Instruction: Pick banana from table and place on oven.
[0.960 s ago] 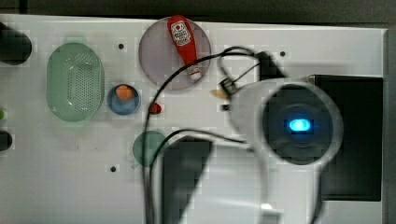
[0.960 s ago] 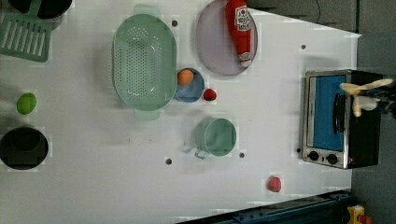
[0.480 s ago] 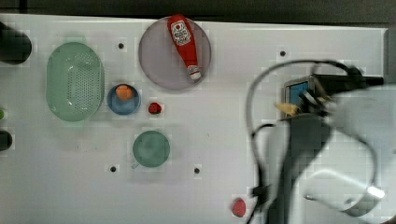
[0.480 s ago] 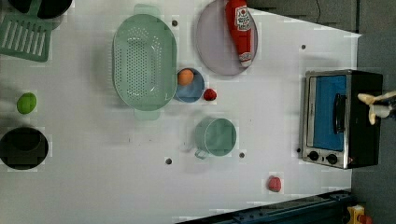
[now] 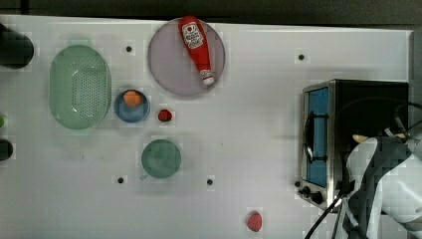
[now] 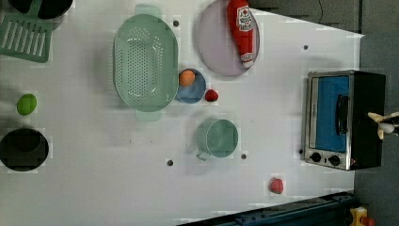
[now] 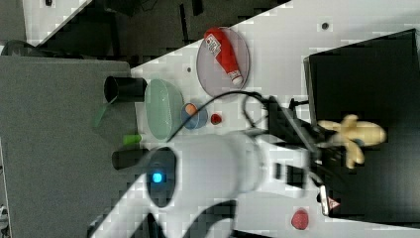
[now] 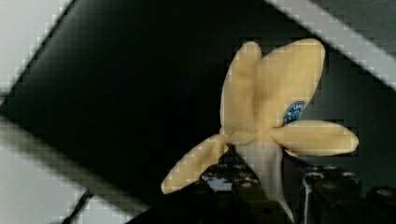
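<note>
The banana (image 8: 266, 116) is pale yellow with its peel strips splayed out, and its whitish middle sits between my fingers (image 8: 247, 189). My gripper (image 7: 328, 145) is shut on it above the black top of the oven (image 7: 366, 74). I cannot tell whether the banana (image 7: 354, 136) touches that top. In the top view the banana (image 5: 359, 138) peeks out beside my white arm, over the oven (image 5: 368, 99) at the right end of the table (image 5: 249, 124). The left view has the banana (image 6: 383, 123) at the right edge of the oven (image 6: 343, 117).
A red ketchup bottle (image 5: 196, 47) lies on a purple plate (image 5: 171, 69). A green colander (image 5: 79, 87), a blue bowl (image 5: 132, 106), a green cup (image 5: 160, 158) and two small red items (image 5: 164, 115) (image 5: 254, 221) stand on the table, all to the top view's left of the oven.
My arm has swung from mid-table to the top view's right with the banana in the gripper, and now hangs over the oven's top.
</note>
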